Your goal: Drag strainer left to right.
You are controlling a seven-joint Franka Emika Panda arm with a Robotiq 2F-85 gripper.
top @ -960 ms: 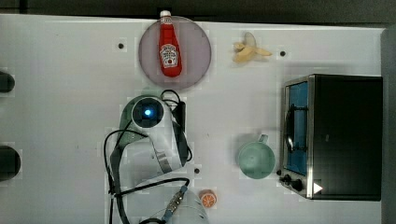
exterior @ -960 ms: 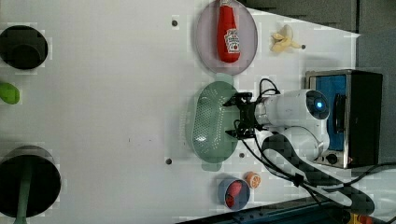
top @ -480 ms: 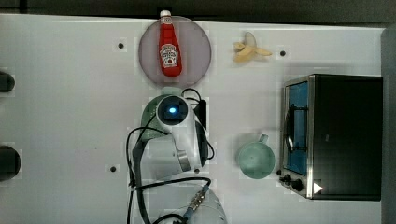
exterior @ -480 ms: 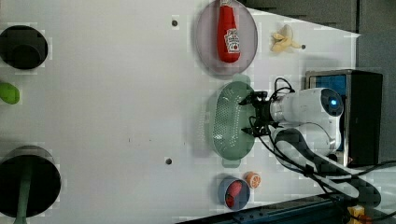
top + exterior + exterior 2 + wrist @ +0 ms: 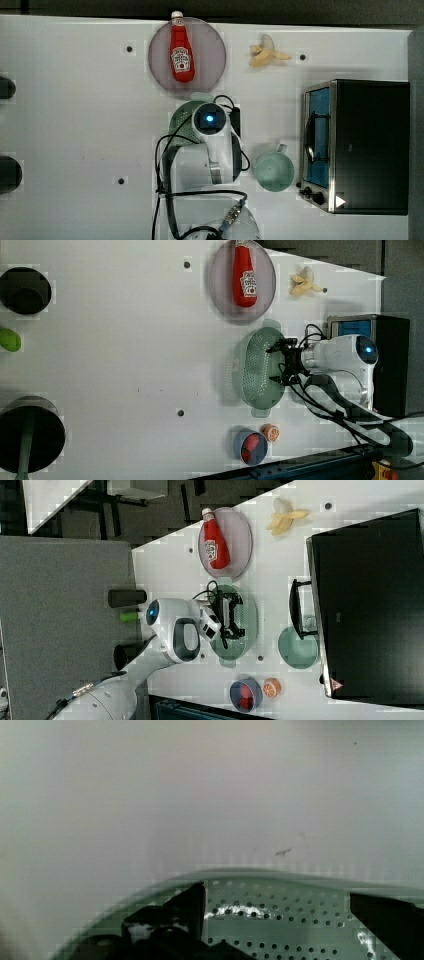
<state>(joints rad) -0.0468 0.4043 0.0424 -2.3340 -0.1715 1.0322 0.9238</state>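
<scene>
The tool (image 5: 283, 362), fingers spread apart inside the pale mint-green oval perforated plastic strainer (image 5: 255, 370) at the left view's centre right, seems to hook its far wall for dragging across the white surface (image 5: 125, 340), just below the round grey-purple plate (image 5: 220, 285).

A: What are you counting on the bench (image 5: 75, 125)?
B: I'm seeing one strainer (image 5: 257, 371), one mug (image 5: 274, 171), one plate (image 5: 210, 55), one ketchup bottle (image 5: 182, 53).
A: Anything else showing?
B: One banana (image 5: 265, 52), one oven (image 5: 365, 145), one blue bowl (image 5: 248, 446), one orange half (image 5: 270, 432).
</scene>
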